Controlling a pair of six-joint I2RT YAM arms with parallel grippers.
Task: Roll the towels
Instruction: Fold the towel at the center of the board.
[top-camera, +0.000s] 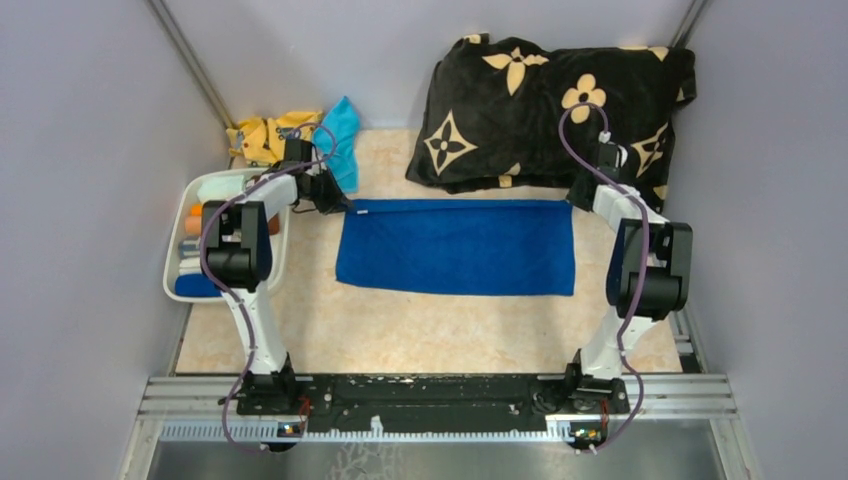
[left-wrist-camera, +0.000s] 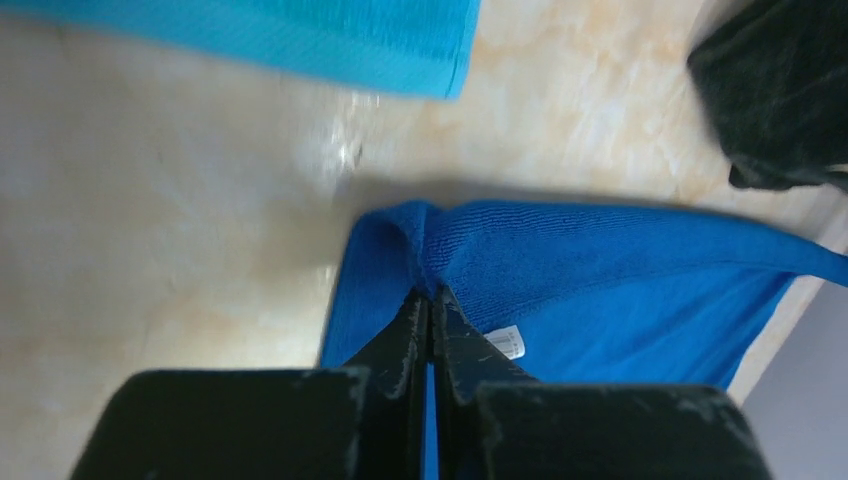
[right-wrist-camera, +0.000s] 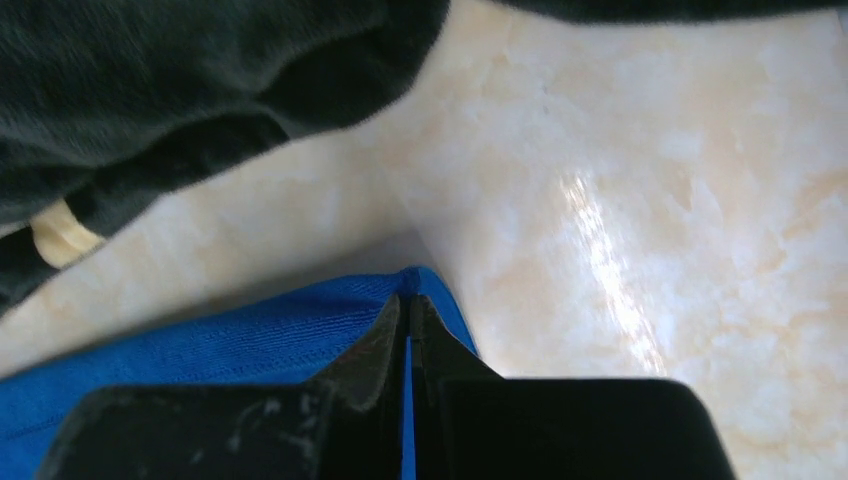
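Left gripper (left-wrist-camera: 430, 300): jaws pressed together with only a thin slit between them, pinching the far-left corner of the blue towel (top-camera: 455, 247). The cloth bunches into a small raised fold right at the fingertips (left-wrist-camera: 412, 318).

Right gripper (right-wrist-camera: 408, 305): same condition, jaws closed tight on the far-right corner of the towel, with the corner's tip just poking out past the tips.

Towel position: spread flat and rectangular across the middle of the marbled beige table (top-camera: 400, 340), long side running left to right. The two grippers are on its far edge, one at each end. The near edge lies flat with nothing touching it.

Labels: a small white tag (left-wrist-camera: 507, 342) is sewn on the towel just right of the left gripper. It carries dark print (too small and blurred to read). No other writing is legible in any view.

Surroundings: a black cloth with gold flower motifs (top-camera: 560, 110) is heaped at the back right, its lower edge close to the towel's far-right corner. A cyan cloth (top-camera: 343, 135) and a yellow patterned cloth (top-camera: 265, 135) lie at the back left. A white basket (top-camera: 172, 270) holding several items sits at the left table edge, partly hidden by the left arm.
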